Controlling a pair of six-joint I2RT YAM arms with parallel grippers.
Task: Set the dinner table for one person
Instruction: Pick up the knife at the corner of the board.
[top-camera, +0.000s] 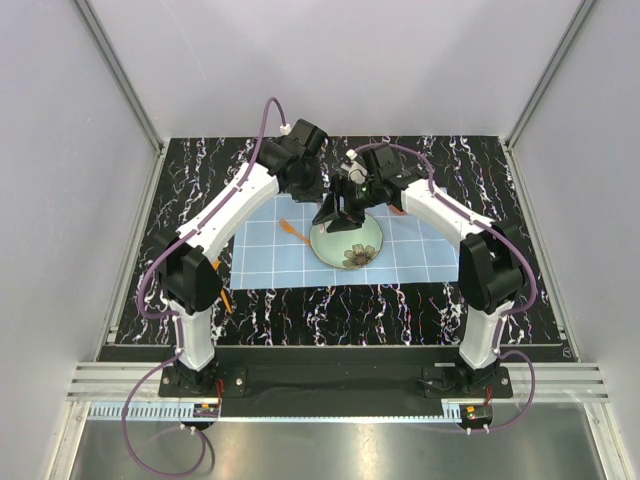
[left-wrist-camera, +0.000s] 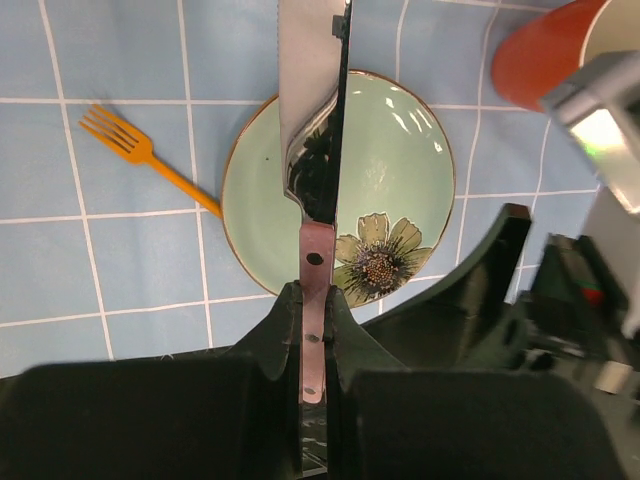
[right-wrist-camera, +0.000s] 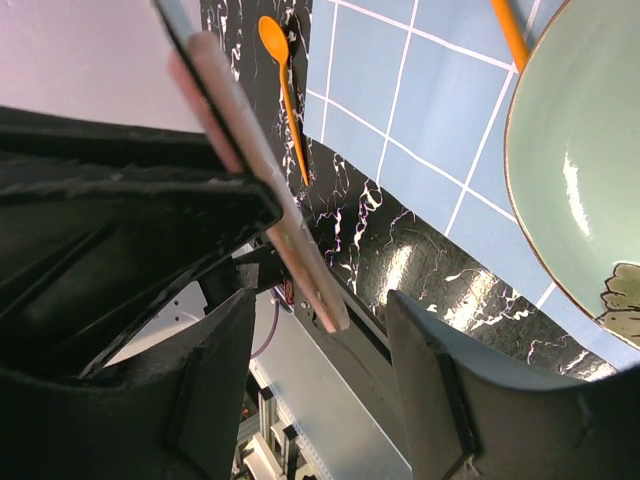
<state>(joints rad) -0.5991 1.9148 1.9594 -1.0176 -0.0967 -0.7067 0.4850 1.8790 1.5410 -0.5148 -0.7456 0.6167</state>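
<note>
My left gripper (left-wrist-camera: 316, 300) is shut on the pink handle of a steel knife (left-wrist-camera: 312, 110), whose blade points away from it over a pale green flowered plate (left-wrist-camera: 400, 170). The plate (top-camera: 348, 242) lies on a light blue gridded placemat (top-camera: 270, 250) on the dinner table (top-camera: 330, 300). My right gripper (right-wrist-camera: 320, 300) stands open, and the free end of the knife handle (right-wrist-camera: 290, 235) hangs between its fingers without touching them. Both grippers (top-camera: 335, 208) meet above the plate's far edge.
An orange fork (left-wrist-camera: 150, 155) lies on the placemat left of the plate. An orange spoon (right-wrist-camera: 282, 80) rests on the black tabletop (right-wrist-camera: 400, 250) off the placemat's left edge. A red cup (left-wrist-camera: 540, 50) stands beyond the plate on the right.
</note>
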